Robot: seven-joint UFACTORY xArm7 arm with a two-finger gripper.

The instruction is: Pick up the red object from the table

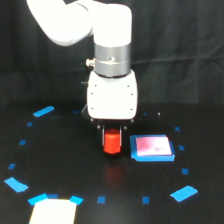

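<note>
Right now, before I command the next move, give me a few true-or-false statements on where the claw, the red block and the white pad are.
1. The small red-orange stubby block sits directly beneath the white arm's claw. True.
2. The flat white pad with a blue edge lies to the exterior view's left of the red block. False: it lies to the block's right in that view.
3. The pad is stacked on top of the red block. False: the pad lies flat on the black matte table, beside the block.
4. Light-blue tape pieces are scattered on the table around the block. True.
5. The claw is raised far above the block. False: it is low, right at the block's top.
</note>
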